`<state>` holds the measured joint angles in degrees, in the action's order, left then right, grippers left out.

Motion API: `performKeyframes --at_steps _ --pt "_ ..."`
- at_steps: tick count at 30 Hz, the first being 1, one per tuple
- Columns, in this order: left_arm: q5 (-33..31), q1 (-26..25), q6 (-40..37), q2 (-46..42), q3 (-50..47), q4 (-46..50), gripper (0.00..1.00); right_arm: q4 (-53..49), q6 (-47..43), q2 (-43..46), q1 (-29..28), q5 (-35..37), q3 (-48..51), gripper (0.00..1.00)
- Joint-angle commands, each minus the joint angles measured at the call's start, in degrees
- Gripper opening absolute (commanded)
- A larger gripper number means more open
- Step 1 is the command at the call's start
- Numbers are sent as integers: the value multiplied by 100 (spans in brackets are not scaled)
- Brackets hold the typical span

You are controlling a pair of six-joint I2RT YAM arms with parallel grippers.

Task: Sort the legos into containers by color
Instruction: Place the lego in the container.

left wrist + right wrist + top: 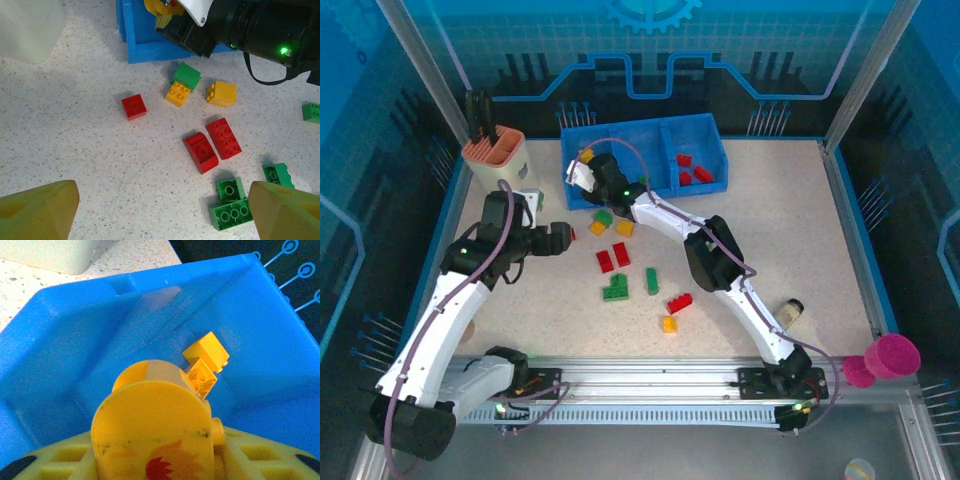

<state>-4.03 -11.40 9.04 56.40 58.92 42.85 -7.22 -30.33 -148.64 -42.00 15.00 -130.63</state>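
Step in hand: dropping yellow into the blue tray (640, 127). The right gripper (582, 165) reaches over the tray's front wall into the left-hand compartment (75, 340). Two yellow bricks (205, 362) lie just past its tip, touching each other.

Right jaws: at another yellow brick; cannot tell whether they still pinch it or are letting it go, as it hides the gap in the wrist view.

Left gripper (162, 212): jaws wide and empty, hovering over the loose bricks on the table (800, 230).

Orientation: both yellow bricks are squat, with no clear long axis. The nearer one is tipped on edge with its studs turned toward the wrist camera. The farther one shows plain faces.

Sorted so far: red bricks (695, 172) in the right-hand compartment.

Unsorted: about ten bricks on the table. Among them a red pair (212, 146) lies side by side, long axes parallel and running upper left to lower right in the left wrist view; the longer one sits studs up.

Next move, as judged: the right jaws part fully and lift straight clear of the tray wall. The left jaws would need to line up across the short side of a red brick.
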Motion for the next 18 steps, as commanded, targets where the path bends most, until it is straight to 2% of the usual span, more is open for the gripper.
performKeyframes --at_steps 1,5,13,18 --pt "94 59 69 -30 -23 48 89 19 -183 -249 -73 108 -173 55" --pt "89 59 83 -32 -24 26 90 2 -166 -269 -98 73 -299 61" --pt "164 59 159 74 -39 -66 87 63 -268 -71 -163 99 -292 60" --pt "120 59 120 81 5 -144 88 232 -328 553 -229 3 103 57"
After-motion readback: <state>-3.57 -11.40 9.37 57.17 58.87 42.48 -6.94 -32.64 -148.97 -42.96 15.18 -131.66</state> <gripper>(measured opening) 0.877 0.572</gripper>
